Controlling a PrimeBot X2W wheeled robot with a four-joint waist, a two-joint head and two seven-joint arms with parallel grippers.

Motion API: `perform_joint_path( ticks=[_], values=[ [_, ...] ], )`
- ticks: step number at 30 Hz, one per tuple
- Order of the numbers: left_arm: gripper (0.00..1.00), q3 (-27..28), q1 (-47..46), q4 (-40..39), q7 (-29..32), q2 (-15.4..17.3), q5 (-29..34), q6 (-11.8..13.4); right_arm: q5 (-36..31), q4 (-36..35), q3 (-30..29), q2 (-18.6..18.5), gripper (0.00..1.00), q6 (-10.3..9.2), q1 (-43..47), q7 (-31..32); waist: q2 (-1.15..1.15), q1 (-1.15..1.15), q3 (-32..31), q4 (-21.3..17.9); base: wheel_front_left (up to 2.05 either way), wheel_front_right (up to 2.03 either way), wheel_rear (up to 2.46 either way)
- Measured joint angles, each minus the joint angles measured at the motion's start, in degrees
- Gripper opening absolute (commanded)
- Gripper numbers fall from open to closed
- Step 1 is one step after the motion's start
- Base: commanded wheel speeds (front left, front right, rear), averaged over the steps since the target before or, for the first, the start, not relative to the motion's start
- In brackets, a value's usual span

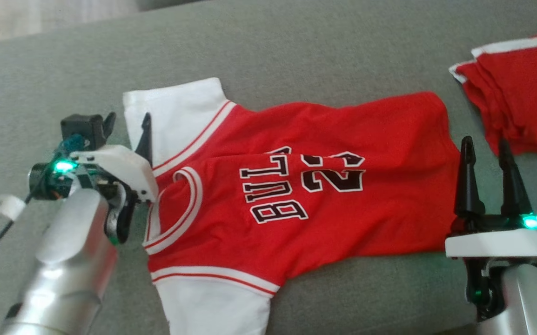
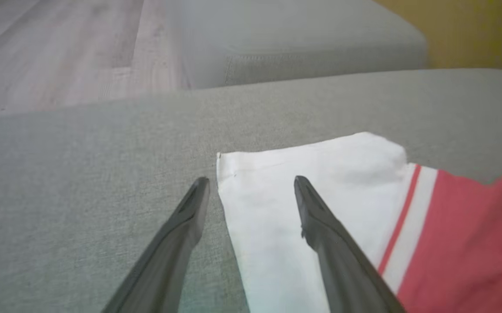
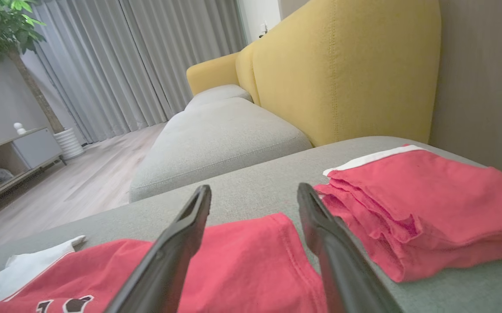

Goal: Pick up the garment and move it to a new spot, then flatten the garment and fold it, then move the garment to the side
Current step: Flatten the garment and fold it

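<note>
Garment: the jersey point(image 1: 296, 195) lies face up across the middle of the grey cushion point(image 1: 296, 42), numbers toward the cushion's right side.
Done so far: I judge it is spread nearly flat, with one crease running over the chest.
Left to do: finish smoothing, fold it, then shift it to the cushion's side.
My left gripper point(image 2: 251, 179): wide open and holding nothing, straddling the sleeve point(image 1: 175, 111) edge at the cushion's left side.
My right gripper point(image 1: 484, 142): wide open and empty, at the jersey's hem on the cushion's right side.
Count: one jersey with two white sleeves; one folded red pile point(image 1: 524, 97) in the cushion's far right corner; two grippers.
</note>
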Motion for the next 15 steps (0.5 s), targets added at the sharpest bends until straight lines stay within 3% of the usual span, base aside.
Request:
perform_joint_path(
  ticks=[4, 8, 12, 14, 15],
  values=[
    [1.00, 0.0, -3.9, 9.2, 2.8, 0.4, 0.0, 0.2, 0.6, 0.0, 0.4, 0.0, 1.00, 0.00, -0.2, -0.1, 0.00, 0.00, 2.3, -1.9, 0.00, 0.00, 0.00],
    [1.00, 0.0, -6.5, 12.3, 2.5, 0.6, 0.0, -0.3, 0.8, 0.0, 1.1, 0.0, 1.00, 0.00, -1.0, -0.1, 0.00, -0.02, 3.1, -2.6, 0.00, 0.00, 0.00],
    [1.00, 0.0, -9.8, 16.5, 2.6, 0.4, -1.3, -3.8, 1.0, 0.1, 1.1, 0.0, 1.00, 0.00, -1.3, -0.1, 0.00, -0.02, 4.1, -3.1, 0.00, 0.00, 0.00],
    [0.13, -0.1, -10.8, 17.7, 3.9, 0.1, -2.0, -5.3, 1.0, 0.1, 1.1, 0.0, 1.00, 0.00, -1.3, -0.1, 0.00, -0.02, 4.2, -3.2, 0.00, 0.00, 0.00],
    [0.00, -0.1, -11.3, 18.2, 4.3, 0.1, -2.0, -5.8, 1.0, 0.1, 1.1, 0.0, 1.00, 0.00, -1.3, -0.1, 0.00, -0.02, 4.2, -3.2, 0.00, 0.00, 0.00]
  ],
)
